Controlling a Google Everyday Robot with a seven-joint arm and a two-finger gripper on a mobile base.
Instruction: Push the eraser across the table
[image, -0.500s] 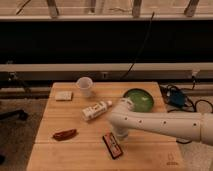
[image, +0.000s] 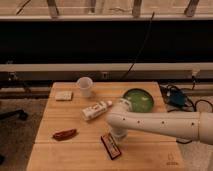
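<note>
The wooden table is crossed from the right by a white arm whose gripper points down just behind the eraser, which lies near the front edge; whether the gripper is spread or closed cannot be told. Farther behind the eraser sit a green bowl, a white bottle and a cup; the bottle's label cannot be read.

A thick, smooth white arm with small dark dots along its side ends in a rounded joint; its pale hand sits just beside the eraser.
</note>
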